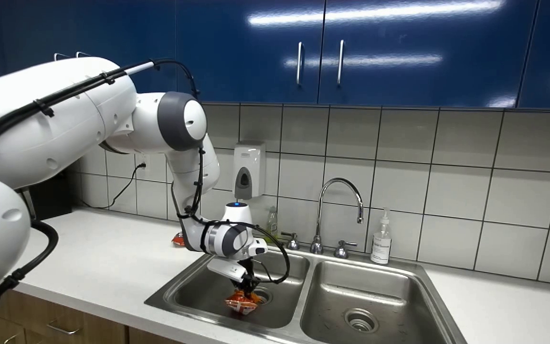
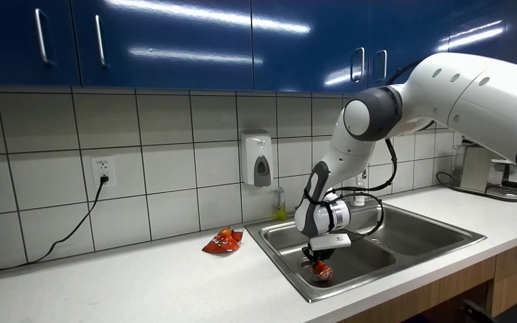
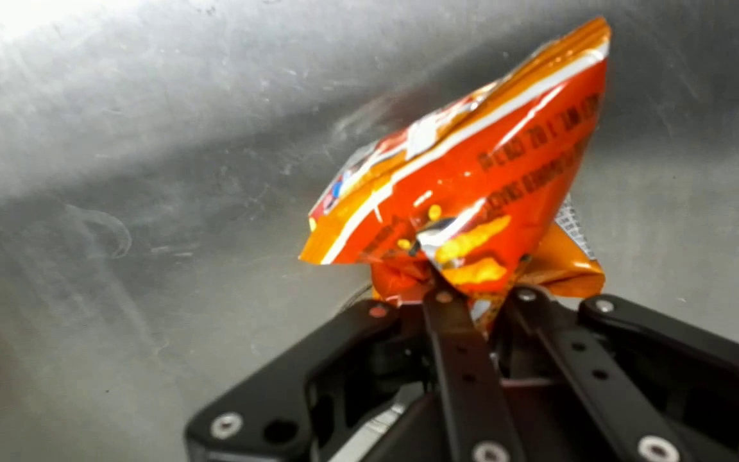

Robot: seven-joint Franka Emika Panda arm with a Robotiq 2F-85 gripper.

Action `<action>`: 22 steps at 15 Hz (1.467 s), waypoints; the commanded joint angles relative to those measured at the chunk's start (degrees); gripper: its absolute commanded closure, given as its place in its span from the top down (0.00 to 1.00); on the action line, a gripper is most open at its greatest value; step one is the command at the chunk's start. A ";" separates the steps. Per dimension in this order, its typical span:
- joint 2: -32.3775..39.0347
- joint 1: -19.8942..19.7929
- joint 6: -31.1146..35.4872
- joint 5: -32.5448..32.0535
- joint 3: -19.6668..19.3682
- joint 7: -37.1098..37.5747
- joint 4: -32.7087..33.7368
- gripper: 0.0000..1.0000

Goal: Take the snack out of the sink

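The snack (image 1: pixel 241 304) is a crinkled orange and red packet, low inside the basin nearest the bare counter. It also shows in an exterior view (image 2: pixel 321 272) and, large, in the wrist view (image 3: pixel 510 167). My gripper (image 1: pixel 248 288) points down into that basin; it shows in the wrist view (image 3: pixel 482 305) too. Its black fingers are shut on the middle of the packet, which bunches up between them. The fingertips are partly hidden by the packet. I cannot tell whether the packet touches the basin floor. The steel sink (image 1: pixel 300 306) has two basins.
A second red packet (image 2: pixel 224 241) lies on the white counter (image 2: pixel 151 278) beside the sink, near the tiled wall. A chrome faucet (image 1: pixel 320 215), its handles, a white pump bottle (image 1: pixel 381 243) and a green bottle (image 2: pixel 280 208) stand behind the sink. A soap dispenser (image 1: pixel 249 169) hangs above.
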 commanded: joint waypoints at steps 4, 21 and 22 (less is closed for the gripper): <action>-5.85 -0.08 -0.89 -1.81 1.13 0.95 -5.22 0.03; -33.45 -9.76 -2.06 -1.10 10.14 -12.49 -27.52 0.03; -35.21 -10.44 -2.25 -1.03 10.94 -13.88 -29.15 0.03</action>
